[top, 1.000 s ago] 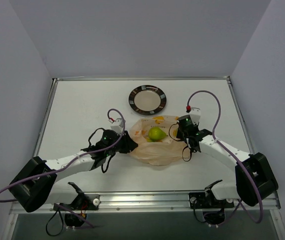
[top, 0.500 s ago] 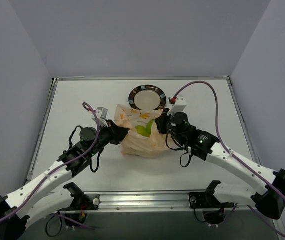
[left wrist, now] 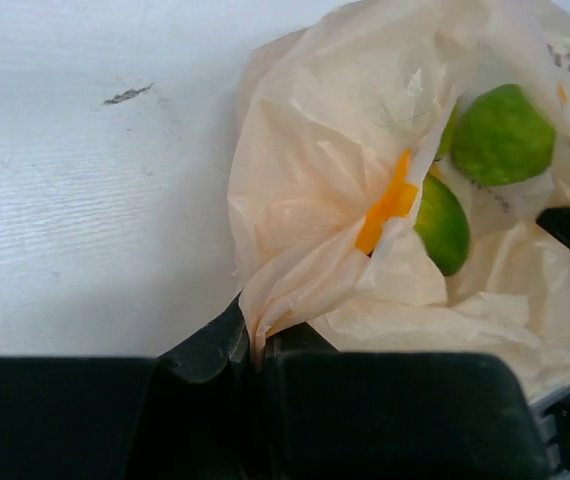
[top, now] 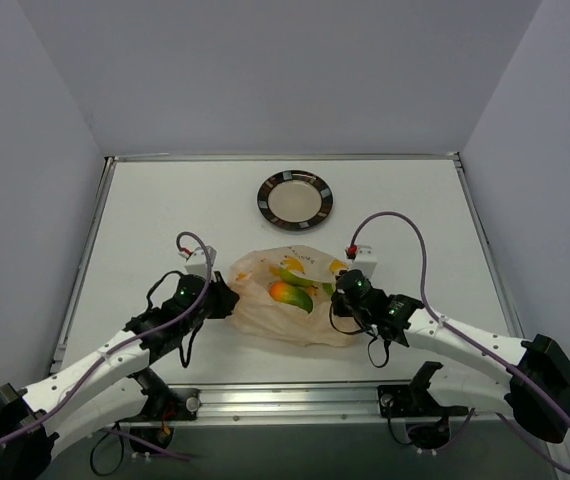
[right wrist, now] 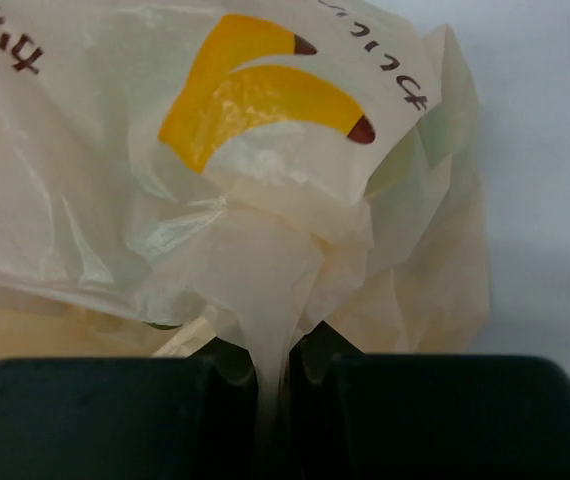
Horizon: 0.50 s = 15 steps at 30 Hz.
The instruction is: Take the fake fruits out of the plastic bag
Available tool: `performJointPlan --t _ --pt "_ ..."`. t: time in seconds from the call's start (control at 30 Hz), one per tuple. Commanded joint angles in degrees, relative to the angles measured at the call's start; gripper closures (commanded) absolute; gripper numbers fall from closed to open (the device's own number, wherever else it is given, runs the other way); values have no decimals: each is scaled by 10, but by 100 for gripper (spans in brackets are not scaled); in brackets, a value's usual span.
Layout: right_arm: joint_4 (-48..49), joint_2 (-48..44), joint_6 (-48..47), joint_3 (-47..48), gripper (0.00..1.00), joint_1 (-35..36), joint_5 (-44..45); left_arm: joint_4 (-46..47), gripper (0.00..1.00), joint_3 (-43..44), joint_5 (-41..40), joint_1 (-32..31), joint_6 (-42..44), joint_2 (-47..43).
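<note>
bag (top: 265, 315): middle of the worktop (top: 165, 220), toward its near edge
fruits (top: 285, 292): inside the bag
left jaws: pinching the bag's left edge
right jaws: pinching the bag's right edge
plate (top: 264, 203): toward the far edge

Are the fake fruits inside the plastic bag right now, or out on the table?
Inside: the fake fruits show through the plastic bag, which the left gripper and right gripper pinch at either side.
</note>
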Motion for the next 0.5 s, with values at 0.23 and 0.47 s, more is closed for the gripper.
performJointPlan --t 0.23,0.47 --pt "-18 8 87 -34 99 10 61 -1 97 104 -57 0 21 115" --pt "-19 37 45 9 97 9 116 -140 11 178 -49 1 70 54"
